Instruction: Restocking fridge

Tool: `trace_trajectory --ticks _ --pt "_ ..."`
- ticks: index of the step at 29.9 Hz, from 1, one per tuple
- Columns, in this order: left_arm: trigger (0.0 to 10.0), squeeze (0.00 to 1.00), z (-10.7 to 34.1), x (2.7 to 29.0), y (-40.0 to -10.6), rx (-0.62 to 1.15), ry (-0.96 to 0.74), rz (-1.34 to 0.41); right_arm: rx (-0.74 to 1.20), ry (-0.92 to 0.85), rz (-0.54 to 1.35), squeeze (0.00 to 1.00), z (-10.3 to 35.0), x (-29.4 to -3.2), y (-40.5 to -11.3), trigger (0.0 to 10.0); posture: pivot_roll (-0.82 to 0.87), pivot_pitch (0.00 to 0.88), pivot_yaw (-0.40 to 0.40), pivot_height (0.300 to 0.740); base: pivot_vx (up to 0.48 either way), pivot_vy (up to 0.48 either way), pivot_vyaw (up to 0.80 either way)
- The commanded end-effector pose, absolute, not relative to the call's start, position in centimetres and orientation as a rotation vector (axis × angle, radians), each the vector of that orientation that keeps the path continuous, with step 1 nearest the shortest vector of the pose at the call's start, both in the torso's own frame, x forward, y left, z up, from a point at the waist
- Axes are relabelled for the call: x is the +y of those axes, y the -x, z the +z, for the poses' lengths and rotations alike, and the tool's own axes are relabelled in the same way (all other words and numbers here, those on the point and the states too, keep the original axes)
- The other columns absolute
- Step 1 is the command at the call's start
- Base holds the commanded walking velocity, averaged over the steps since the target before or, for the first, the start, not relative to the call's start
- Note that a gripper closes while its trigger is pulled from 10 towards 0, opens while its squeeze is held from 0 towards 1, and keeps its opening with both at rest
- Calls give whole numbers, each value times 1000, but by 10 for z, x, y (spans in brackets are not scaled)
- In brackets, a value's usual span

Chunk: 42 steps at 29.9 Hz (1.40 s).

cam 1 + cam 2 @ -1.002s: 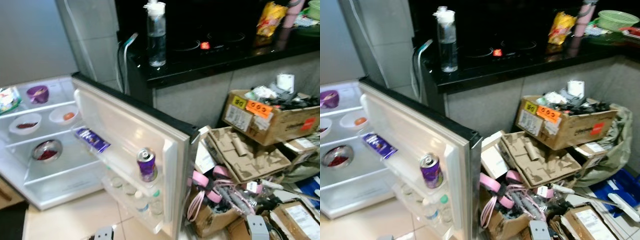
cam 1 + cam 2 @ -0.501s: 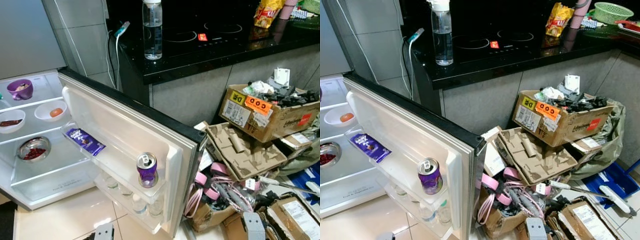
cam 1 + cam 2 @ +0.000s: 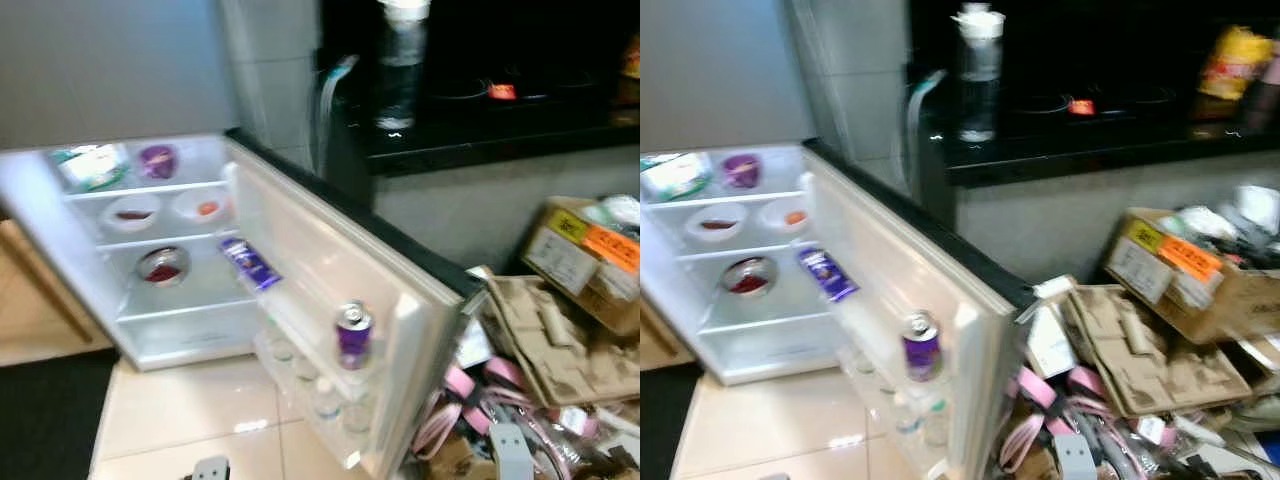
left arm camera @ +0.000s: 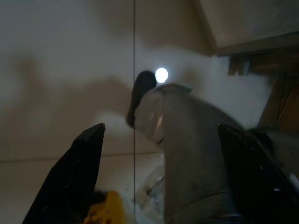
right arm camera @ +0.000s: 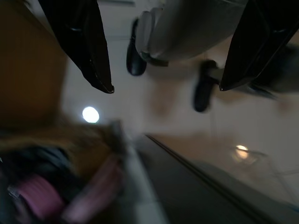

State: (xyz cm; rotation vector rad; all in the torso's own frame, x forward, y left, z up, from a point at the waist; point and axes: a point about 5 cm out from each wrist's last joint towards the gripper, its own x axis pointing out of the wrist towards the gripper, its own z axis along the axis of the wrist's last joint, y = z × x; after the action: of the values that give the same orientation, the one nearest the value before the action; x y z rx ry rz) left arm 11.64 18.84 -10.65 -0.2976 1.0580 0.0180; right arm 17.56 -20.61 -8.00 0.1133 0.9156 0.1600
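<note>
Fridge [image 3: 190,330]: a grey fridge, white inside, on the tiled floor [image 3: 180,420]. It is open, up ahead of both claws and a bit to the left.
Fridge door [image 3: 910,290]: swung wide open, right in front of the claws.
Purple can [image 3: 921,346]: stands up straight on a shelf in the door, ahead of the two claws and about between them.
Small bottles [image 3: 325,398]: in the lowest door shelf, under the can. They are blurry.
Purple snack pack [image 3: 247,264]: lies tilted in the door, higher up and to the left of the can.
Fridge shelves: top one has a purple cup [image 3: 157,160] and a green and white bag [image 3: 90,166]. The next has two white bowls [image 3: 165,210], side by side. Below them is a metal bowl [image 3: 163,266] with something red in it.
Left claw [image 4: 159,163]: hangs low over the floor, holding nothing. Its two black fingers [image 4: 77,172] are spread far apart.
Right claw [image 5: 163,60]: also low, beside the boxes, holding nothing. Its two black fingers [image 5: 81,42] are wide apart too.
Counter [image 3: 1090,140]: black, far ahead of the right claw. A clear water bottle [image 3: 978,75] stands on it near the left end.
Boxes [image 3: 1160,330]: a messy pile of brown cardboard boxes, ahead of the right claw and off to the right.
Pink straps [image 3: 1040,400]: tangled on the pile, close to the right claw.
</note>
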Motion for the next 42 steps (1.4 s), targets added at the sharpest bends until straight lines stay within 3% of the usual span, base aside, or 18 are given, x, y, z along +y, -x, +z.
trace_trajectory --ticks 1,11,22,25,27,28,35,36,42 --pt "10000 0 -109 187 -111 1084 295 13 934 -112 140 0 -82 -212 -168 10000 -60 0 -18 740 0 0 775" --pt "10000 0 -109 185 -111 1084 302 7 968 -31 19 0 -83 -227 -165 10000 -60 0 -18 740 0 0 315" --pt "10000 0 -109 186 -110 1085 309 4 888 98 -312 0 -59 -285 -181 10000 -59 0 -16 740 0 0 0" --pt "10000 0 -109 186 -110 1086 309 1 683 -94 -459 0 -32 -306 -209 10000 -59 0 -16 740 0 0 0" --pt "10000 0 -109 186 -110 1086 309 1 683 -94 -459 0 -32 -306 -209 10000 -59 0 -16 740 0 0 0" --pt "10000 0 -109 186 -109 1087 307 -1 566 -213 -468 0 -17 -309 -228 10000 -56 0 -13 740 0 0 0" --pt "10000 0 -109 188 -108 1091 300 -5 326 -387 -275 0 22 -296 -277 10000 -56 0 -12 740 0 0 0" --pt "10000 0 -109 188 -107 1094 297 -7 274 -429 -139 0 33 -281 -292 10000 -54 0 -14 740 0 0 0" --pt "10000 0 -109 188 -106 1097 293 -13 222 -483 176 0 43 -248 -306 10000 -53 0 -14 740 0 0 0"
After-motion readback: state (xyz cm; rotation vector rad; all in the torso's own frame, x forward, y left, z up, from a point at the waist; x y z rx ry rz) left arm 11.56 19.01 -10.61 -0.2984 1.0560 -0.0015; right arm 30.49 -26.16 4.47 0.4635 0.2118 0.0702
